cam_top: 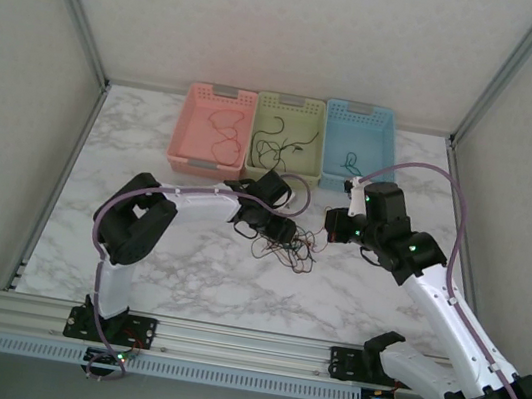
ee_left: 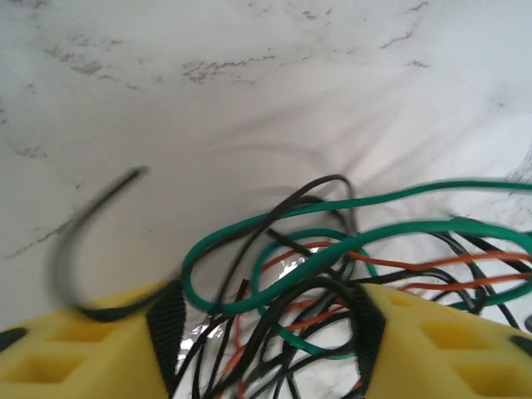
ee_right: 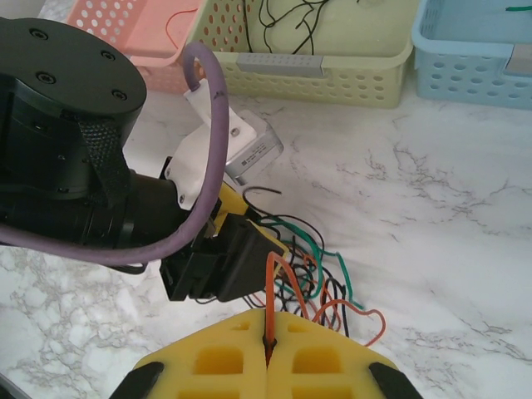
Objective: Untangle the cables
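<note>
Looking at the cables (cam_top: 286, 248), they're a messy heap on the marble surface (cam_top: 193, 279) between both arms, just in front of the 3 baskets (cam_top: 280, 174). Left claw (ee_left: 268, 328) sits about halfway wide, yellow fingers straddling green, black and orange loops. Right claw (ee_right: 268, 328) is clamped tight on 1 red-orange cable (ee_right: 269, 291).

You have bright, even light on the marble table (cam_top: 183, 278); shadows on it are soft and pale; in your left wrist view a black cable (ee_left: 60, 266) is motion-blurred — the yellow fingers (ee_left: 75, 349) close up look unfocused too.
</note>
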